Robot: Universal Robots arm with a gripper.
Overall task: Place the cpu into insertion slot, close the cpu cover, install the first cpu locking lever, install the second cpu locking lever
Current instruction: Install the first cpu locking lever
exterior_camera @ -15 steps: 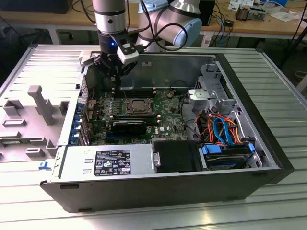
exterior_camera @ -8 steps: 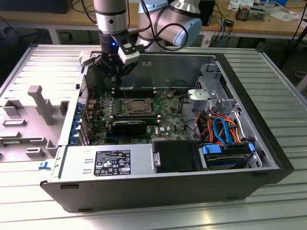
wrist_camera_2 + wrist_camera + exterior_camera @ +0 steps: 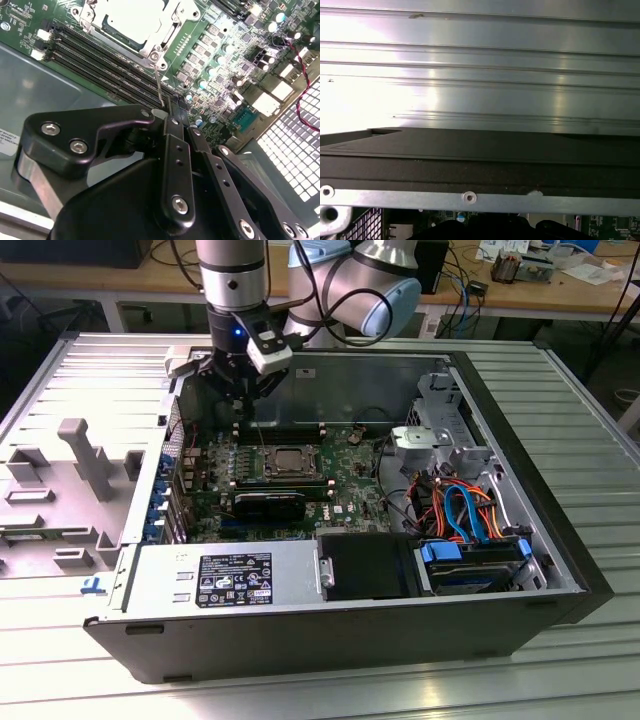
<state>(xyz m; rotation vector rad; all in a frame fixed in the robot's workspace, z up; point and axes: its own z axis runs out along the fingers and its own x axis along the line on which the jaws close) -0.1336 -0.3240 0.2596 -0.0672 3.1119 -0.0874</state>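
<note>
Lever [image 3: 158, 86] pinched — jaws closed.

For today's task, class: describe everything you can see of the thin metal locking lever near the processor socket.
The locking lever is a thin, straight silver wire rod, metal by its shine. In the second wrist view it runs from the corner of the silver socket frame across the long black memory slots to the gripper, where its free end meets the black fingers. It looks pinched there, though the contact itself is partly hidden.
</note>
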